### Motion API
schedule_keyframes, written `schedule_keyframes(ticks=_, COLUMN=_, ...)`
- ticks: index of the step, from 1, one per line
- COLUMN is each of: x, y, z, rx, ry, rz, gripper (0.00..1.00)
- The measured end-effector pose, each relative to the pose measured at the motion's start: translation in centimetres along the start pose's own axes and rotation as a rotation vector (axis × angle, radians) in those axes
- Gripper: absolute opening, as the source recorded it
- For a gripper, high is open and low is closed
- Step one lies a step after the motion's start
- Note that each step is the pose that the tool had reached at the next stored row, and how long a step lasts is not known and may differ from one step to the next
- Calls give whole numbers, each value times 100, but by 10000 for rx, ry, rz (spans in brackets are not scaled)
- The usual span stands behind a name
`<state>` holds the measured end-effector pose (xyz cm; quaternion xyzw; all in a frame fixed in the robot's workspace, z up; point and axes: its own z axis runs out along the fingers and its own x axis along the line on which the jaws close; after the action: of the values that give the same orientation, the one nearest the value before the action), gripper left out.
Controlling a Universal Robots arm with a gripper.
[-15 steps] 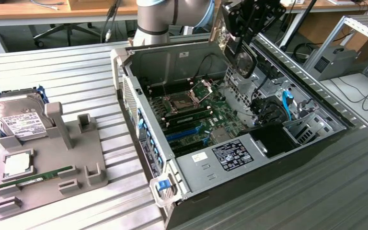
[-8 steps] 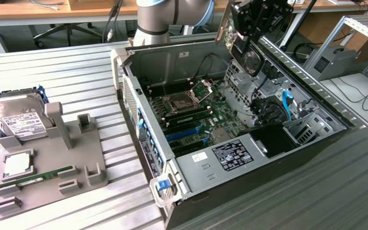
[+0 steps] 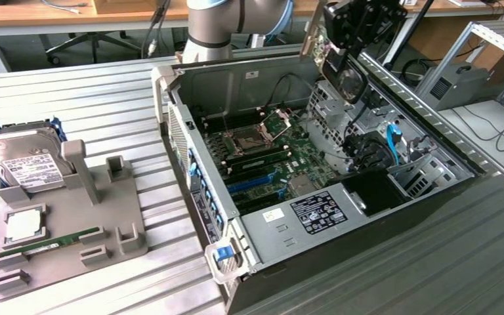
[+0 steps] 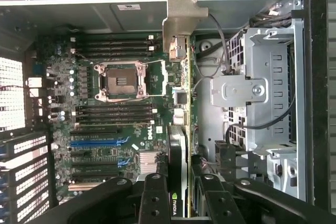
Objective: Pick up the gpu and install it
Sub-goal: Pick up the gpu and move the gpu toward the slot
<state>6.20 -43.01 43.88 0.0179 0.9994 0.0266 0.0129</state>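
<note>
The gpu (image 3: 340, 65) hangs in the air above the open computer case (image 3: 357, 256), over its far side near the drive cage. My gripper (image 3: 357, 29) is shut on it from above. In the wrist view the gpu (image 4: 181, 77) is edge-on, a thin green-edged card ending in its silvery metal bracket (image 4: 181, 19). My gripper (image 4: 181, 192) clamps the near end, with a black finger (image 4: 152, 198) on either side. Below the card lies the motherboard (image 4: 121, 108) with its blue expansion slots (image 4: 97, 141), which are off to one side of the card.
Inside the case are an open CPU socket (image 4: 119, 80), memory slots and a grey drive cage (image 4: 262, 87) with cables. On the exterior view's left, a grey fixture (image 3: 116, 216) holds a hard drive (image 3: 29, 164), a CPU (image 3: 24, 223) and a green memory stick (image 3: 46, 246).
</note>
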Motion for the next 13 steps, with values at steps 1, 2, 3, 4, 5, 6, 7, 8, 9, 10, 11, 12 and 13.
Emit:
schedule_keyframes(ticks=1, x=-7, y=1, z=0, rx=0, ry=0, rz=0, gripper=27)
schedule_keyframes(ticks=2, x=-12, y=1, z=0, rx=0, ry=0, rz=0, gripper=27)
schedule_keyframes(ticks=3, x=-13, y=1, z=1, rx=0, ry=0, rz=0, gripper=27)
schedule_keyframes(ticks=4, x=-13, y=1, z=0, rx=0, ry=0, rz=2, gripper=27)
schedule_keyframes(ticks=5, x=-13, y=1, z=0, rx=1, ry=0, rz=2, gripper=27)
schedule_keyframes(ticks=6, x=-14, y=1, z=0, rx=0, ry=0, rz=1, gripper=27)
schedule_keyframes(ticks=7, x=-15, y=1, z=0, rx=0, ry=0, rz=0, gripper=27)
schedule_keyframes(ticks=8, x=-21, y=1, z=0, rx=0, ry=0, rz=-2, gripper=27)
schedule_keyframes(ticks=9, x=-30, y=1, z=1, rx=0, ry=0, rz=0, gripper=27)
schedule_keyframes(ticks=10, x=-38, y=2, z=1, rx=0, ry=0, rz=0, gripper=27)
schedule_keyframes(ticks=11, x=-46, y=2, z=1, rx=0, ry=0, rz=0, gripper=27)
schedule_keyframes(ticks=12, x=-53, y=2, z=1, rx=0, ry=0, rz=0, gripper=27)
schedule_keyframes(ticks=13, x=-58, y=3, z=2, rx=0, ry=0, rz=0, gripper=27)
